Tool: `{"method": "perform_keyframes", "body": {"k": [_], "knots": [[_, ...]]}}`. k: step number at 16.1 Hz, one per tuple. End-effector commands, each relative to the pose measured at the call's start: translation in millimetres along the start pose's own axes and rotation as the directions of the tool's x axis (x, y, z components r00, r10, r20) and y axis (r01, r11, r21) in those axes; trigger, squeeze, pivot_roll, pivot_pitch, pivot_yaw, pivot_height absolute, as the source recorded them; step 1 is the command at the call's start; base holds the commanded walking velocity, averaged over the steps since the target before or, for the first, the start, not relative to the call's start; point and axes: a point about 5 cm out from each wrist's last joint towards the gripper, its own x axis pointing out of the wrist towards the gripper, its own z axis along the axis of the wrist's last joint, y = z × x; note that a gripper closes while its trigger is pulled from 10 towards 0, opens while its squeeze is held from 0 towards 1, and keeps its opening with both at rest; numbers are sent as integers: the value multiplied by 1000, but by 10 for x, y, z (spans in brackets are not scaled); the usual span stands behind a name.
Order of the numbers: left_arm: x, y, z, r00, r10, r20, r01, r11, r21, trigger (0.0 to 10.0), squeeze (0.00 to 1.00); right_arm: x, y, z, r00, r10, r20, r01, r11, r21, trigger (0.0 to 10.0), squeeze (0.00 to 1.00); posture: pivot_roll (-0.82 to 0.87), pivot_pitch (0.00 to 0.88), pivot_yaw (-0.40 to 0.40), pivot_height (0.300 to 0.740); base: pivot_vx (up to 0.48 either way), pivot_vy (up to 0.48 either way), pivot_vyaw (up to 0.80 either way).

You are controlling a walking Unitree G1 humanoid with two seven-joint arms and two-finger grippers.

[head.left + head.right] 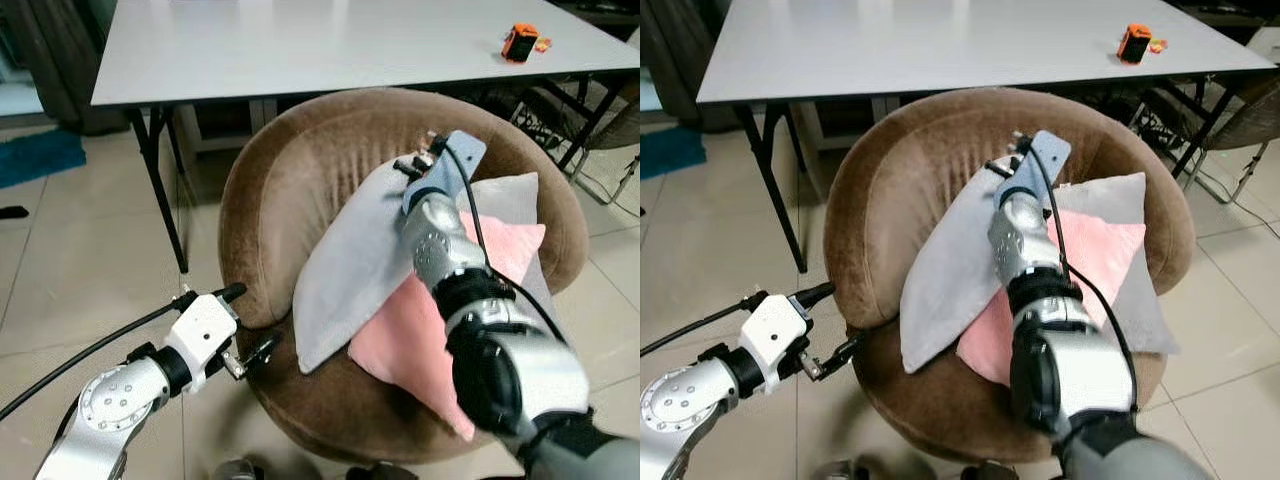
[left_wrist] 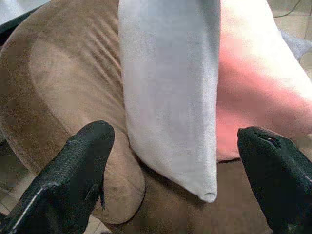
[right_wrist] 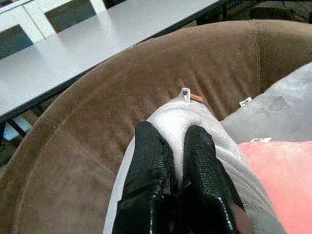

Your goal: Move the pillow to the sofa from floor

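Right gripper (image 3: 170, 146), jaws pinched on the top corner of the soft grey fabric pillow (image 1: 350, 265) at frame centre, already resting on the round brown velour sofa (image 1: 290, 190); left gripper (image 2: 170, 165) wide open, empty; release gently so it stays leaning.

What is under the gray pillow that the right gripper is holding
The gray pillow, pinched by the right gripper, leans on the brown sofa back, its lower corner on the seat. It overlaps a pink pillow beside it. Seat beneath is covered.

plain grey pillow (image 1: 350, 260), pink pillow (image 1: 415, 330), brown sofa (image 1: 290, 180), white table (image 1: 330, 45)
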Motion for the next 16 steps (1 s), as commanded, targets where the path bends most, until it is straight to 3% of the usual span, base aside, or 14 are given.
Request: {"method": "perform_keyframes", "body": {"k": [1, 2, 3, 4, 6, 10, 11, 12, 14, 16], "knots": [[-20, 5, 5, 1000, -9, -7, 9, 1000, 2, 10000, 0, 36, -50, 139, 998, -21, 52, 20, 999, 26, 10000, 0, 126, 106, -56, 740, 0, 0, 0], [-17, 12, 5, 1000, -9, -8, 9, 1000, 3, 10000, 0, 37, -83, 73, 999, -22, 27, 21, 999, 25, 10000, 0, 126, 104, -54, 740, 0, 0, 0], [2, 14, 11, 1000, -13, -7, 13, 1000, 5, 10000, 0, 17, -146, -115, 999, -21, -41, 19, 999, -48, 10000, 0, 126, 101, -52, 740, 0, 0, 0], [20, 10, 21, 1000, -19, -5, 19, 1000, 6, 10000, 0, -12, -205, -276, 995, -20, -95, 9, 993, -113, 10000, 1000, 128, 98, -52, 740, 0, 0, 0], [47, -1, 29, 999, -33, -3, 33, 999, 7, 10000, 0, -61, -325, -462, 990, 11, -143, -28, 993, -114, 10000, 1000, 127, 85, -52, 740, 0, 0, 0], [101, 11, 30, 1000, -22, 11, 22, 1000, -5, 10000, 0, -25, -615, -271, 999, 38, -17, -39, 994, -105, 10000, 1000, 110, 43, -58, 740, 0, 0, 0], [137, -3, 33, 1000, 1, 23, 0, 999, -49, 10000, 0, -45, -790, -181, 998, 58, 26, -56, 994, -90, 10000, 1000, 91, 22, -53, 740, 0, 0, 0], [146, -10, 33, 1000, 7, 23, -6, 998, -63, 10000, 0, -57, -833, -154, 997, 67, 37, -63, 994, -86, 10000, 1000, 91, 22, -53, 740, 0, 0, 0], [192, -29, 24, 999, 46, 23, -43, 991, -127, 10000, 0, -179, -991, 22, 987, 120, 110, -107, 987, -120, 10000, 1000, 66, 6, -46, 740, 0, 0, 0], [222, -59, 34, 996, 81, 42, -70, 974, -216, 10000, 0, -451, -1145, 299, 968, 139, 208, -105, 981, -163, 10000, 1000, 42, 0, -40, 740, 0, 0, 0]]}}
